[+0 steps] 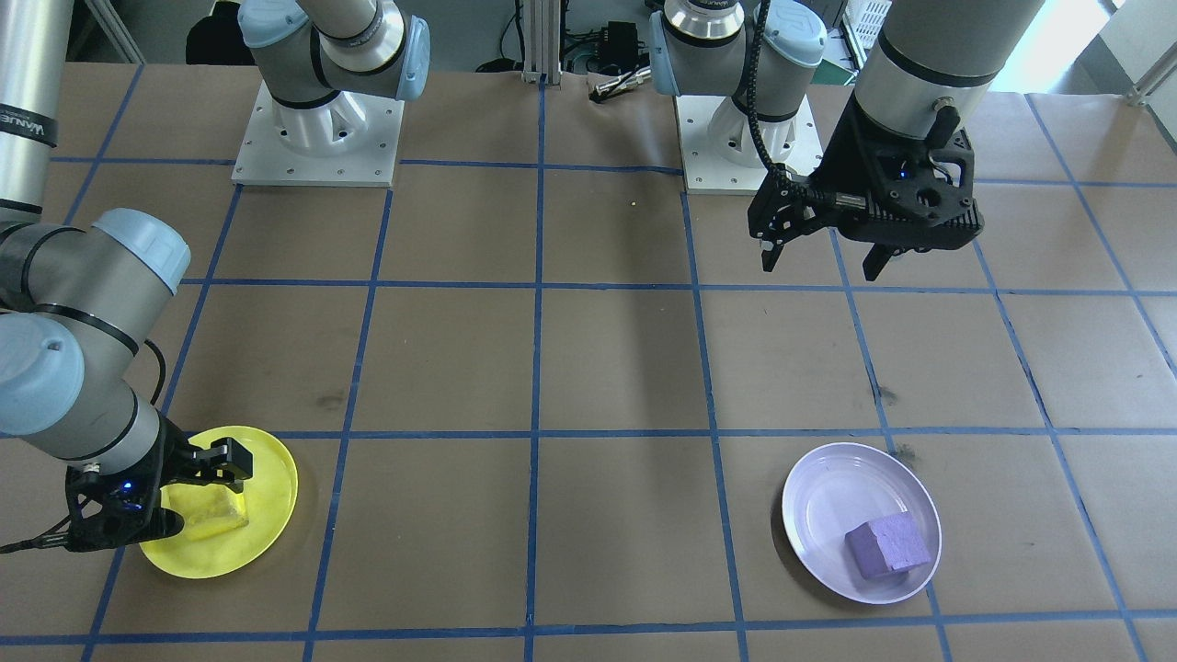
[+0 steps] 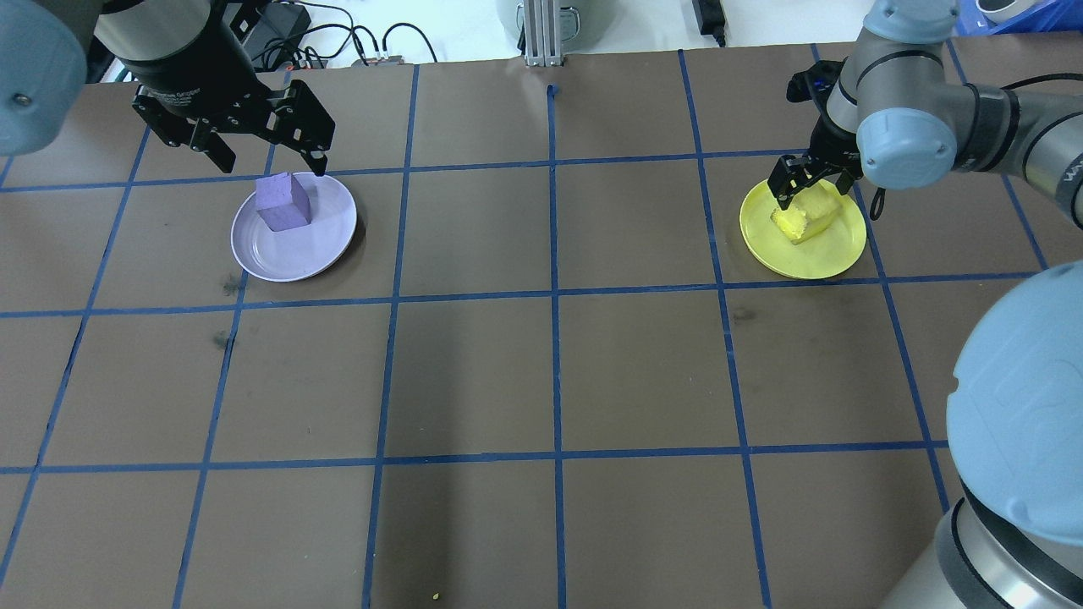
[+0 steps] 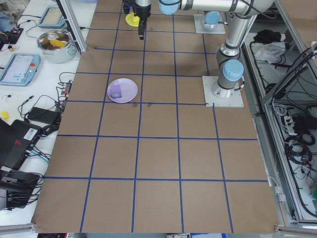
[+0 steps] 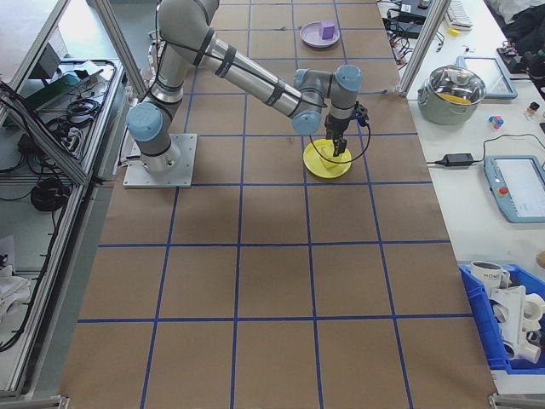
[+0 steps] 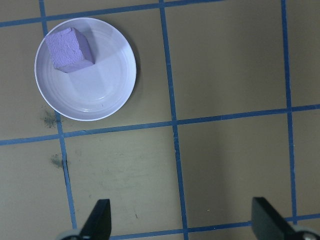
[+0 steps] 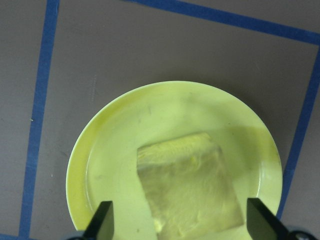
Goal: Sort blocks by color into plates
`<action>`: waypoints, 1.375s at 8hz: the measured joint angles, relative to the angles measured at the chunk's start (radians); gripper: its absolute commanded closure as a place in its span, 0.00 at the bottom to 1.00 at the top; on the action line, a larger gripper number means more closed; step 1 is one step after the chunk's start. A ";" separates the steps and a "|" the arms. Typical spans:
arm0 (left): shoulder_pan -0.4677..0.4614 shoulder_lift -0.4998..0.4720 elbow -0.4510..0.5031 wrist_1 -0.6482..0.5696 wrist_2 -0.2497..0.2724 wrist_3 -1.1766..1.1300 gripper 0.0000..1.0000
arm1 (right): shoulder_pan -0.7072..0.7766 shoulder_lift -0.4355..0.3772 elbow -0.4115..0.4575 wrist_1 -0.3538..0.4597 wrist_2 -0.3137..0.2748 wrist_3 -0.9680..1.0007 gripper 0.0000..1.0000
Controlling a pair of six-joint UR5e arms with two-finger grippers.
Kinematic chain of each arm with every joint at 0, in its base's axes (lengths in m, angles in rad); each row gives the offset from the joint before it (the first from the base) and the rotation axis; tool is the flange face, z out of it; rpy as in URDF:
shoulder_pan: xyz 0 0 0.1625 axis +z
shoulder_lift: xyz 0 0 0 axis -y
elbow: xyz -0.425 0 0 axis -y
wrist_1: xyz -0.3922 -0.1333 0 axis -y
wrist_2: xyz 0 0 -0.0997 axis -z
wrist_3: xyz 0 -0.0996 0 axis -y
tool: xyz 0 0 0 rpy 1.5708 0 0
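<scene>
Purple block (image 2: 284, 203) sits in the lavender plate (image 2: 326, 241), toward the rim farthest from the robot; from the left wrist camera it lies at the plate's upper left. Left claw (image 2: 258, 150) hangs high above the counter (image 2: 541, 364), near the plate but clear of it, fingers spread wide, gripping nothing; in the front view it sits well back toward the robot's base.

Yellow block (image 2: 804, 220) lies inside the yellow plate (image 2: 833, 254), roughly mid-plate, slightly askew to the plate's outline. Right claw (image 2: 808, 182) is down low over that plate, fingers parted wide. From the right wrist camera both fingertips (image 6: 102, 222) stand off to either side of the block with plate showing between, not pinching it. The tips do not touch the plate.

The two plates lie well apart, at opposite sides of the counter. Brown surface with a blue tape grid.
</scene>
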 measured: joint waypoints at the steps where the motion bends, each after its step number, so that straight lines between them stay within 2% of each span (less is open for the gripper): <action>1: 0.001 0.000 0.000 0.000 0.000 0.001 0.00 | 0.000 -0.009 -0.012 0.012 0.000 0.003 0.00; 3: 0.001 0.002 -0.001 -0.004 0.000 -0.004 0.00 | 0.001 -0.050 -0.060 0.094 0.004 0.021 0.00; 4: 0.000 0.007 0.000 -0.012 0.002 -0.009 0.00 | 0.002 -0.088 -0.102 0.174 0.003 0.077 0.00; 6: -0.001 0.016 -0.001 -0.054 0.036 -0.008 0.00 | 0.014 -0.179 -0.159 0.318 0.005 0.229 0.00; 9: 0.028 0.008 -0.007 -0.122 0.060 0.002 0.00 | 0.125 -0.294 -0.175 0.438 0.001 0.466 0.00; 10: 0.040 0.014 -0.003 -0.126 0.099 0.003 0.00 | 0.166 -0.323 -0.175 0.457 0.002 0.491 0.00; 11: 0.042 0.018 0.000 -0.128 0.181 0.004 0.00 | 0.195 -0.352 -0.175 0.476 0.008 0.500 0.00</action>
